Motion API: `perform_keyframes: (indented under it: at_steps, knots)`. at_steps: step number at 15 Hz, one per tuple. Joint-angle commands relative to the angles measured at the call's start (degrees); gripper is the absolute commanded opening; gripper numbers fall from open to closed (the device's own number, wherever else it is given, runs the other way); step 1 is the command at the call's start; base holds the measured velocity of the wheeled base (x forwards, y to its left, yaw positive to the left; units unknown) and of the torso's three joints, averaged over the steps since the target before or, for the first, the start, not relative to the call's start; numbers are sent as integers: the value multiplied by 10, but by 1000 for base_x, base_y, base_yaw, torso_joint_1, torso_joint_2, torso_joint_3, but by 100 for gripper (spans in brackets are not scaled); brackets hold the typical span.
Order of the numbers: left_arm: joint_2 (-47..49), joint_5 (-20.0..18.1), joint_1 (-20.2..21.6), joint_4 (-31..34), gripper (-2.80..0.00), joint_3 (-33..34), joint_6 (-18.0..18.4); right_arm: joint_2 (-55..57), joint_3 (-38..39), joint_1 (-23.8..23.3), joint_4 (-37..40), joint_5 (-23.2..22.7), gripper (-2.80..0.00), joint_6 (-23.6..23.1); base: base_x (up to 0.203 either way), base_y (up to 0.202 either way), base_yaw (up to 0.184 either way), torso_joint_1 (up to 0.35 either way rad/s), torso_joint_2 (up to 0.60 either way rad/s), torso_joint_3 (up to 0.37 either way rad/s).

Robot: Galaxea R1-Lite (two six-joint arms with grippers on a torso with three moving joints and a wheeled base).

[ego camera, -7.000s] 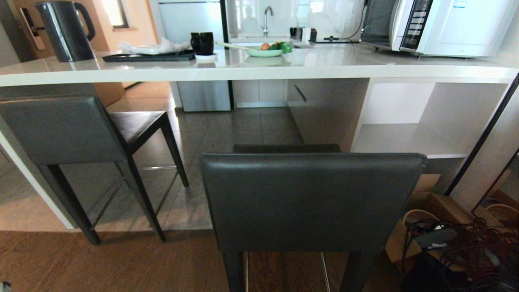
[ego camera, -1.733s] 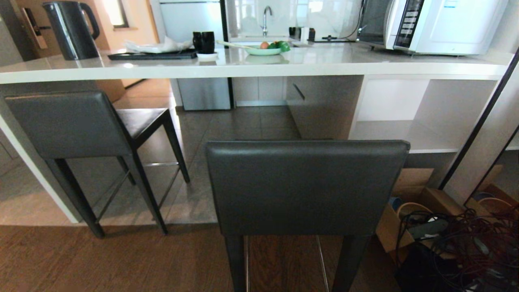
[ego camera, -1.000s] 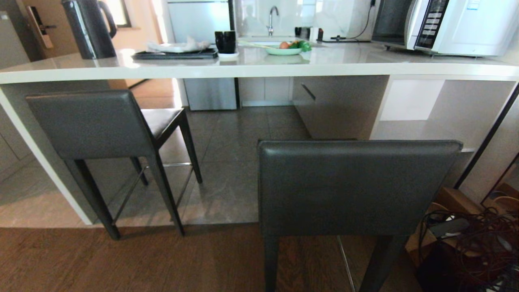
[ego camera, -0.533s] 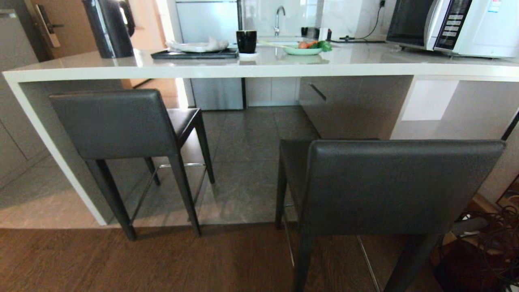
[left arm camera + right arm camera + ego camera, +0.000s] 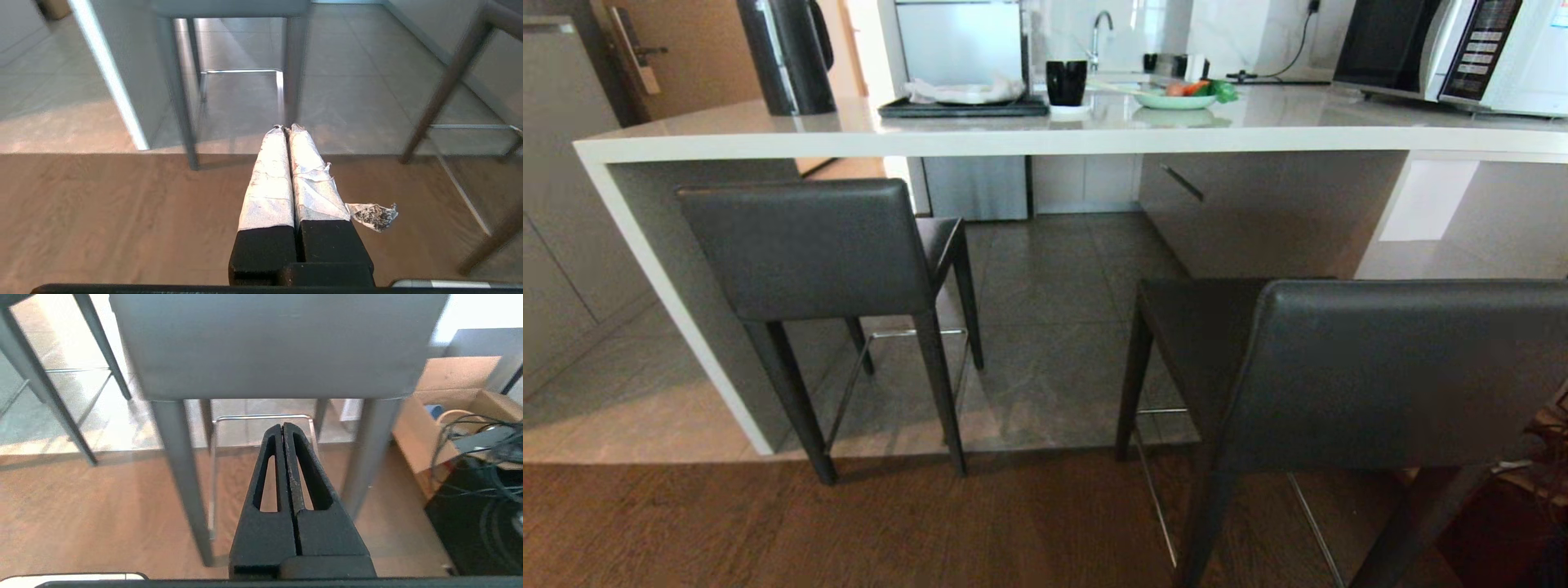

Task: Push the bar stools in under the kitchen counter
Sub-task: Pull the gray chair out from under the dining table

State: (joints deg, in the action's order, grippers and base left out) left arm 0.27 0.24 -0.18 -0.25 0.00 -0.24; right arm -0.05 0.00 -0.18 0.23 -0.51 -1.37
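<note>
While backrests face the camera, both bar stools (image 5: 809, 253) point counterward.

The camera has swung left, so the nearer bar stool (image 5: 1405, 371) now appears at right.

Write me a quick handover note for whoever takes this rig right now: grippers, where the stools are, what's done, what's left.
Grippers: left gripper shut and empty, held low above the wood floor in front of the left stool. Right gripper shut and empty, pointing at the legs of the right stool.
Stools: left stool sits with its seat under the kitchen counter, backrest at the counter edge. Right stool stands well out from the counter, its back legs on the wood floor.
Done: the left stool looks pushed in.
Left: push the right stool in under the counter; neither gripper touches it yet.
</note>
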Motion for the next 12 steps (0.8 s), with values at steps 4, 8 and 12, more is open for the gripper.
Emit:
perform_keyframes:
  at_steps: [4,8,12]
  knots:
    - [1,0,0,0,-280,0,0,0,0,0,-1,0,-280,0,0,196,-1,2,3,1]
    - [1,0,0,0,-280,0,0,0,0,0,-1,0,-280,0,0,199,-2,3,4,1]
    - [1,0,-1,0,-280,0,0,0,0,0,-1,0,-280,0,0,197,-1,5,2,5]
